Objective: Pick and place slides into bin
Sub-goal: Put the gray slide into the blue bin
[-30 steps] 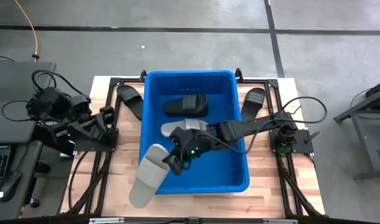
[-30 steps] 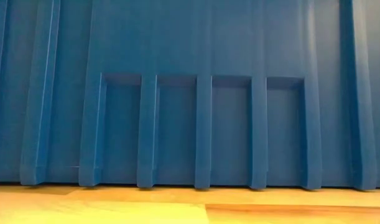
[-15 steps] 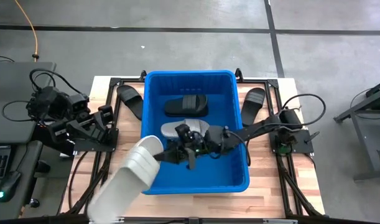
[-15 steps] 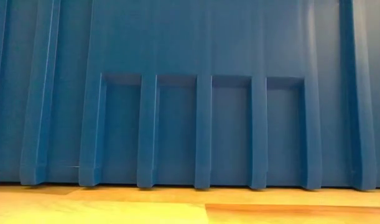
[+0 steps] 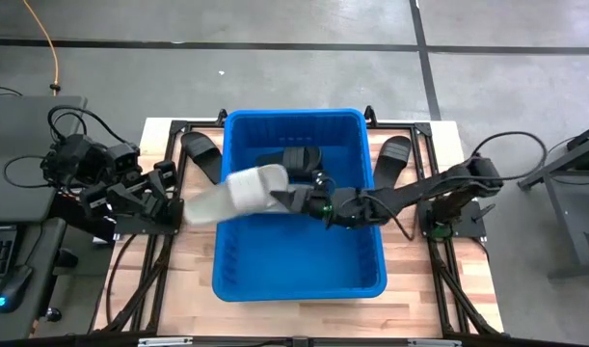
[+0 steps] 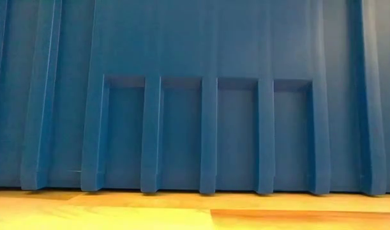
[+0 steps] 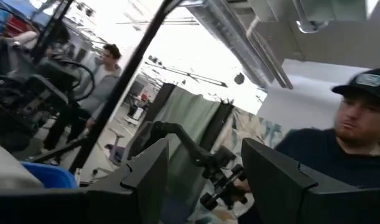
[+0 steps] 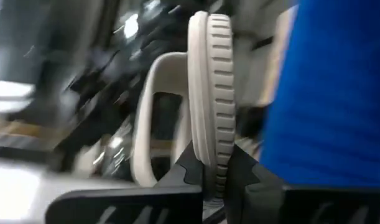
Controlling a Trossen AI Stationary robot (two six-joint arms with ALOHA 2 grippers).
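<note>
Right hand (image 5: 292, 199): reaching in over the blue bin from the desk's right side, pressed tight on the sole edge of a light grey slide (image 5: 234, 193); in the right wrist view the two dark fingertips (image 8: 196, 171) pinch the ribbed sole rim of the slide (image 8: 209, 93), strap arching off to one side.
Held slide: lifted clear, sticking out from the hand toward the desk's left edge, crossing above the bin's left wall, heel end over the desk just beside the left arm's base.
Left hand (image 7: 202, 180): parked at the desk's left edge, fingers spread, nothing between them; pointed out into the room.
Bin (image 5: 238, 280): centre of the desk; ribbed wall (image 6: 195, 96) fills the low view.
In bin: one black slide (image 5: 294, 157) near the far wall, partly under the held slide and the right arm.
On desk: black slide (image 5: 200, 151) left of the bin at the far edge; black slide (image 5: 391, 157) right of the bin at the far edge.
Room: people (image 7: 357, 134) visible beyond the desk in the left wrist view.
</note>
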